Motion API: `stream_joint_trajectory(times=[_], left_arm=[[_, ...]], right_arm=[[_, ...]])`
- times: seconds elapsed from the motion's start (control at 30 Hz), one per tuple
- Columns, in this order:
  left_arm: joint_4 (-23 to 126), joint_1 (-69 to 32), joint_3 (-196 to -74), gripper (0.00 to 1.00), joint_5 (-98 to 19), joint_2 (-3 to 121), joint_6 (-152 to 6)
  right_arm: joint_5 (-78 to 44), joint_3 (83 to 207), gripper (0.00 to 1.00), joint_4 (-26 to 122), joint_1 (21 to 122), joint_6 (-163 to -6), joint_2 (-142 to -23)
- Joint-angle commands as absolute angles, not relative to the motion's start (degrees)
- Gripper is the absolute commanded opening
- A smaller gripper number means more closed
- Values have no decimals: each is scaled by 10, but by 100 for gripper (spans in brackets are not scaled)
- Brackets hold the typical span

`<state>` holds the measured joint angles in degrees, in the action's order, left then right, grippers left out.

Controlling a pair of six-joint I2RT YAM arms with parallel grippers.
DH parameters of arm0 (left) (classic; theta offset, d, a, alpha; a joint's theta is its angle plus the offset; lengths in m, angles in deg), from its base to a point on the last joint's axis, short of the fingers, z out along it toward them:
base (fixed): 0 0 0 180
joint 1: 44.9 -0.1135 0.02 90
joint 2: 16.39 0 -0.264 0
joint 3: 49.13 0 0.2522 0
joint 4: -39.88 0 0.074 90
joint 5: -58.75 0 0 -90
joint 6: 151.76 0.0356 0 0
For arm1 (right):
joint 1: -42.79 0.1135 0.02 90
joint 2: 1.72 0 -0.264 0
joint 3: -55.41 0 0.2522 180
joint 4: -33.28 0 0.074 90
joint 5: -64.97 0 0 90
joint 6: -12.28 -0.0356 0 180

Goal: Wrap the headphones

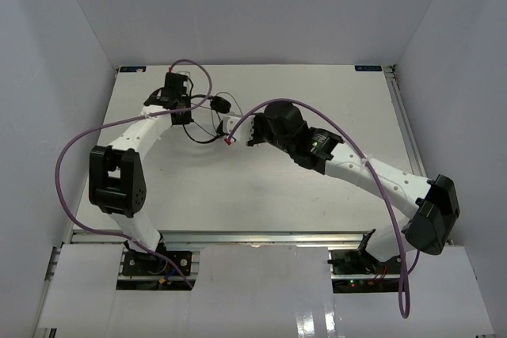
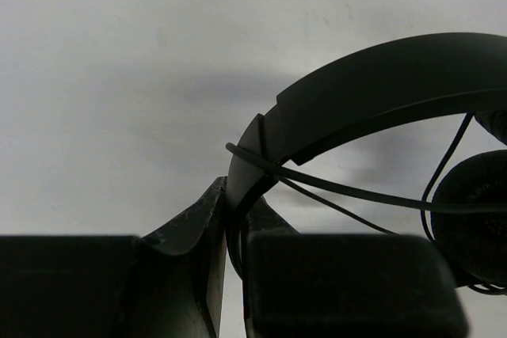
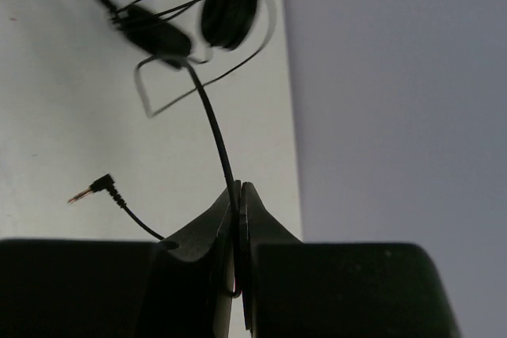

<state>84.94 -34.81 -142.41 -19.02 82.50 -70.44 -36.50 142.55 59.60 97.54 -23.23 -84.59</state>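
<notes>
Left gripper (image 2: 238,207): jaws closed on the headphones (image 2: 380,85), biting the thin headband where it steps down toward one end. I read that as the anchor, pinning the headband so the set can't spin while cord goes round it.

Right gripper (image 3: 238,195): also pinched tight, on the cord (image 3: 210,116) only, a little short of the plug (image 3: 83,193). The plug hangs free past the fingers. From the pinch the cord runs fairly straight up to the headphones, and you'd want that tension to lay turns neatly.

Location: the headphones are close to the far edge of the table (image 1: 277,195), left of its middle, toward the far-left corner. Your right gripper is just beside them on the middle side.

What each view gives you:
- Top: layout only. Both arms converge on the set and a purple cable (image 1: 79,136) drapes off the left arm. Both grips are too small to judge here.
- Left wrist: the headband bite, two cord strands crossing the headband just beside the fingers, and one earcup (image 2: 475,211) at the right edge. No plug and no right gripper.
- Right wrist: the only view with the cord pinch, the free plug, and loose loops of cord hanging around the earcups, blurred.

No view shows whether the headphones are lifted or touching the table.

My guess is the wrap is barely started, with most of the cord left to wind.
</notes>
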Motion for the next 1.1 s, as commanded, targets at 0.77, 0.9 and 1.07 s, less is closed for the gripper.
stream_joint_trajectory(times=[0.77,0.9,1.07], left_arm=[[785,-322,-1340,0,-523,688,-773],[769,-358,-1337,0,-574,671,-805],[765,-392,-1370,0,-587,666,-855]], right_arm=[[-313,1435,8,545,842,-214,-773],[-259,1425,8,586,828,-229,-756],[-180,1399,8,633,828,-238,-737]])
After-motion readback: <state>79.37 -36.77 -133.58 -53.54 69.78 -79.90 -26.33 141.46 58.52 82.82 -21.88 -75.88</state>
